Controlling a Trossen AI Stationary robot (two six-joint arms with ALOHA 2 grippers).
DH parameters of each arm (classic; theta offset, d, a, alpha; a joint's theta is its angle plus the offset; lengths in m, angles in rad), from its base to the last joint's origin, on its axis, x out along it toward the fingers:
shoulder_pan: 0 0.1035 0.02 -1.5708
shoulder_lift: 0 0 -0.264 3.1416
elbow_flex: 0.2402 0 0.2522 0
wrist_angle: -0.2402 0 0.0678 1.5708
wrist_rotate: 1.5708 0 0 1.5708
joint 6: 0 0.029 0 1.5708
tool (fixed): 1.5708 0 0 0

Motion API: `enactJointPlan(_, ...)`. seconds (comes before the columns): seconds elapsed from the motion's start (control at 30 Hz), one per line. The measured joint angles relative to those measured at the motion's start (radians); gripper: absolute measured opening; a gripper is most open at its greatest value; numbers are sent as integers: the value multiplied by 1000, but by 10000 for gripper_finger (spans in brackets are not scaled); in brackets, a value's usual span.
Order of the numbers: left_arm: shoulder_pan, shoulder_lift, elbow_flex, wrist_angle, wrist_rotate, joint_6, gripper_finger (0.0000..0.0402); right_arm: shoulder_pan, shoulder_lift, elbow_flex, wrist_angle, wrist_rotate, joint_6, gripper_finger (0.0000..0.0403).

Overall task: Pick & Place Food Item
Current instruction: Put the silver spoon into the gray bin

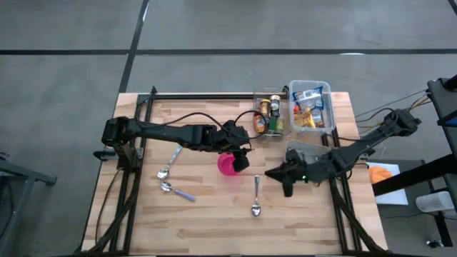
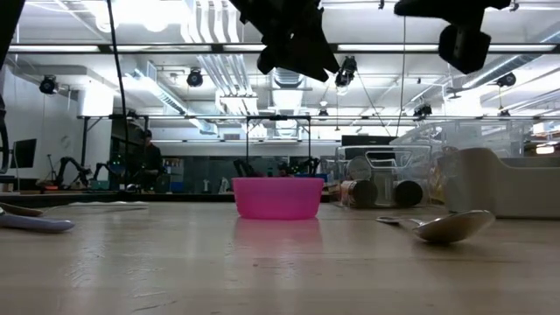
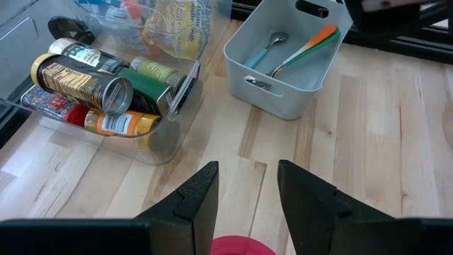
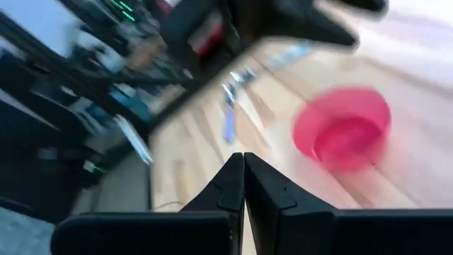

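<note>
The food items are cans and bottles [image 3: 99, 88] lying in a clear bin [image 1: 270, 114], and snack packets [image 1: 310, 107] in a second clear bin beside it. A pink bowl [image 1: 227, 165] stands mid-table. My left gripper [image 3: 246, 190] hangs part open high above the bowl, pointing toward the bins, with nothing between its fingers. My right gripper [image 1: 271, 173] hovers to the right of the bowl, shut and holding nothing; its wrist view shows the closed fingertips [image 4: 243, 177] aimed toward the bowl [image 4: 343, 131].
A grey bin [image 3: 283, 64] holding spoons stands right of the clear can bin. Loose spoons lie on the table: two at the left [image 1: 168, 168] [image 1: 176, 190], one near the front centre [image 1: 255, 198]. Bare wood lies along the near edge.
</note>
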Motion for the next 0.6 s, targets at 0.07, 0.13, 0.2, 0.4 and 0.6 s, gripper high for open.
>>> enactJointPlan(0.07,0,0,0,0,0,0,146,12,58,79,-144,11,81,8)
enactJointPlan(0.13,0,0,0,0,0,0,146,26,110,160,-302,38,180,8)
enactJointPlan(0.2,0,0,0,0,0,0,146,40,158,229,-469,76,290,8)
enactJointPlan(0.4,0,0,0,0,0,0,146,91,334,317,-631,147,606,8)
enactJointPlan(0.6,0,0,0,0,0,0,146,106,512,378,-617,147,734,8)
